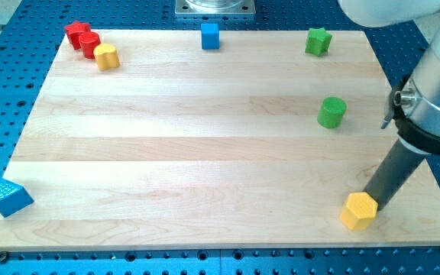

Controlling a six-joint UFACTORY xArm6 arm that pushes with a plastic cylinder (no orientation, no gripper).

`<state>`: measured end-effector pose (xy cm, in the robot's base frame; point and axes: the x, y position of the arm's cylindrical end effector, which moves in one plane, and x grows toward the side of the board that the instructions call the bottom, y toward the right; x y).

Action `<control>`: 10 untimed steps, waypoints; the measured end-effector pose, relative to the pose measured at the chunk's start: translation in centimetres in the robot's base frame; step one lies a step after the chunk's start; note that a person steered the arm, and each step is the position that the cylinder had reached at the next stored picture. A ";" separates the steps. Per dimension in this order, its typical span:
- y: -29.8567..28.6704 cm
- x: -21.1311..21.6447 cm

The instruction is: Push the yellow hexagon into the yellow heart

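Note:
The yellow hexagon (358, 211) lies near the board's bottom right corner. The yellow heart (107, 57) lies far away at the top left of the board. My tip (373, 204) is at the hexagon's upper right side, touching it or nearly so. The dark rod slants up to the right from the tip to the arm's grey body.
A red star (75, 32) and a red cylinder (90, 44) sit right beside the heart, to its upper left. A blue cube (210, 35) is at top centre. A green star (318, 41) is at top right, a green cylinder (331, 112) below it. A blue triangle (11, 198) sits at the board's bottom left edge.

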<state>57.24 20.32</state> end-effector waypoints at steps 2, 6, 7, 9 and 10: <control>1.7 4.5; -6.9 1.5; -9.3 1.7; -19.5 -4.5; -21.0 -7.9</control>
<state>49.30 -0.63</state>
